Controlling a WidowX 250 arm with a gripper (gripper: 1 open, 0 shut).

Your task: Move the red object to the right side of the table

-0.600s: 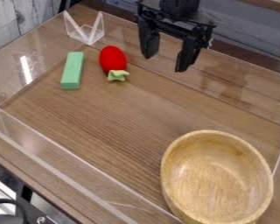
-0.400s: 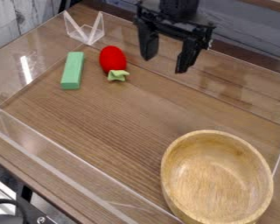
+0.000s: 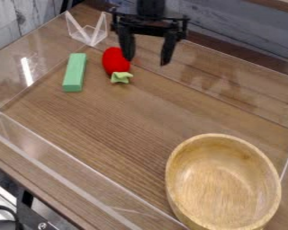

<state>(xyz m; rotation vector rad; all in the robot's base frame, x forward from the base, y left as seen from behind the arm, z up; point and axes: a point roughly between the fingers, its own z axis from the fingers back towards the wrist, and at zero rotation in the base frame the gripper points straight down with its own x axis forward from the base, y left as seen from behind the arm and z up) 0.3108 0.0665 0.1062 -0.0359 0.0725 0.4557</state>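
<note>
A brown wood-grain desk fills the view, edged with low clear plastic walls. Going from left to right: near the far left lies a green rectangular block, flat on the desk. Just beside it, to its right, is the red object, a small rounded strawberry-like toy with a green leafy end pointing toward the viewer. It sits in the far left part of the desk, well apart from the right side where it is meant to go.

Directly above and slightly right of the toy hangs the black tool, pointing straight down with its two prongs spread wide and nothing between them. One prong stands just beside the toy's right edge; whether it touches cannot be told from this angle.

Further right the desk is bare and glossy with reflections. In the near right corner sits a round light wooden bowl, partly cut off by the frame's lower edge.

The toy looks light, and its smooth curved skin could slip sideways under a pinch. The rounded red body across its widest middle seems the best place to take hold, not the thin leafy end.

Behind the toy, a clear folded plastic piece is hard to make out. The tool's upper arm is cut off at the top.
</note>
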